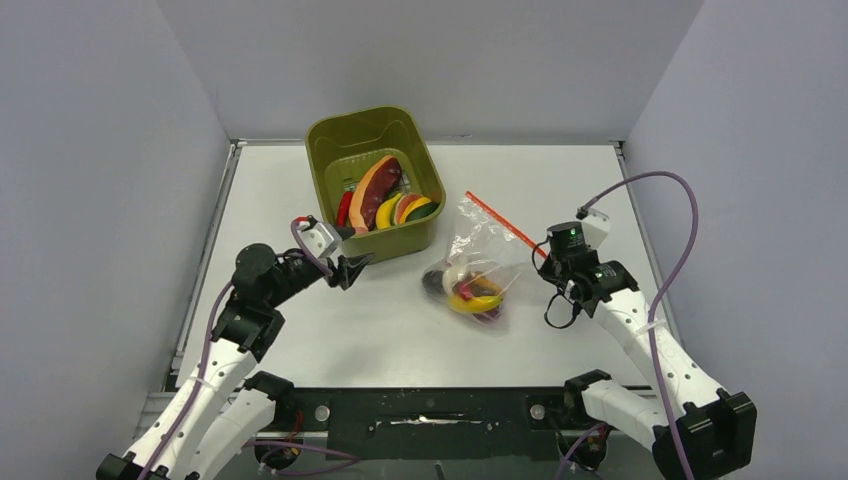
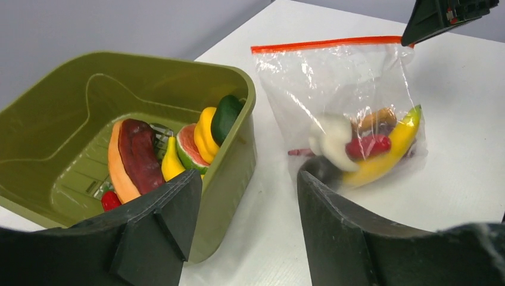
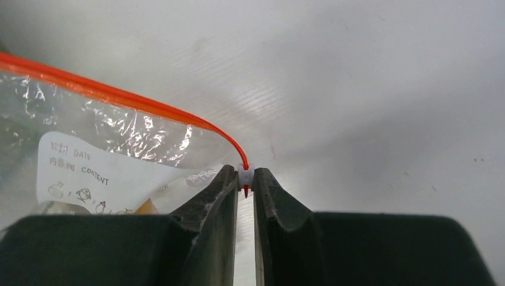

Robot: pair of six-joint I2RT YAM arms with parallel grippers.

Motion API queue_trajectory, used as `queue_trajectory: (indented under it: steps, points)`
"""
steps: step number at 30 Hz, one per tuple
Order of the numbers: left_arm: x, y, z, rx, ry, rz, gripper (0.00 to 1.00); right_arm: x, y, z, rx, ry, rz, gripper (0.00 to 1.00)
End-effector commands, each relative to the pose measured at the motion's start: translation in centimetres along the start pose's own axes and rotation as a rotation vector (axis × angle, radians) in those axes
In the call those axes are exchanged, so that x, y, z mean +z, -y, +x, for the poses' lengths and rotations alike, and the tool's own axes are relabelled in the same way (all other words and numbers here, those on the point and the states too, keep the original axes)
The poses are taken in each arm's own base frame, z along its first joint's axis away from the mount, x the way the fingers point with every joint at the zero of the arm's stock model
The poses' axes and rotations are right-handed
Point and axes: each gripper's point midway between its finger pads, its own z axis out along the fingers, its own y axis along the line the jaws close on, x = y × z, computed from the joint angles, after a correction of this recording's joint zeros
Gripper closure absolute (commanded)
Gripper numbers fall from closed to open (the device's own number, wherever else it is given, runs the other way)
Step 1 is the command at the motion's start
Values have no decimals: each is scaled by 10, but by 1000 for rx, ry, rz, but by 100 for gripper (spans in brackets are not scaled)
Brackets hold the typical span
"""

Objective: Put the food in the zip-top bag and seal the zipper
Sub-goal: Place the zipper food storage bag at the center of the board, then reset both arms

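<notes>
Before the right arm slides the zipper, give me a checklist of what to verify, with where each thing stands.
1. Right pincer shut on the white slider of the zipper: ok.
2. Everything in the zip-top bag: not ok; food lies in the green bin.
3. Left pincer steadying the bag: not ok; open, holding nothing, apart from it.
4. The banana and other bagged pieces low, away from the mouth: ok.
5. Zipper sealed along its length: cannot tell.

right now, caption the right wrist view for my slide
Right gripper pinching the slider at the end of the bag's zipper
</notes>
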Motion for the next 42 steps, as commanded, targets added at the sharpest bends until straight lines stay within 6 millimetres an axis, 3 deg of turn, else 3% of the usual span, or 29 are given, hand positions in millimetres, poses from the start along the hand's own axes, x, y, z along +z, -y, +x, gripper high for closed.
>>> queue_trajectory:
  steps: [1, 9, 10, 17, 27, 32, 35, 42]
  points:
    - [1, -7, -3, -42, 14, -47, 40, 9, 31, 1, 150, 11, 158, 100]
    - [5, -18, 13, -195, -35, -137, 30, 15, 80, 3, 322, 37, 348, 100]
    - [6, -19, 14, -216, -41, -144, 30, 15, 81, 0, 328, 45, 353, 96]
    - [9, -25, 24, -299, -99, -190, 28, 7, 66, -25, 299, 89, 258, 50]
    - [4, -55, 12, -406, -16, -386, 27, -23, 34, -69, 238, 159, 79, 0]
    - [2, -64, 7, -406, -5, -436, 27, -47, 7, -98, 140, 225, -80, 2]
    - [0, -74, -23, -409, 66, -472, 26, -71, -26, -110, 38, 270, -296, 2]
    - [-2, -73, -56, -387, 150, -442, 26, -107, -63, -117, 0, 337, -559, 2]
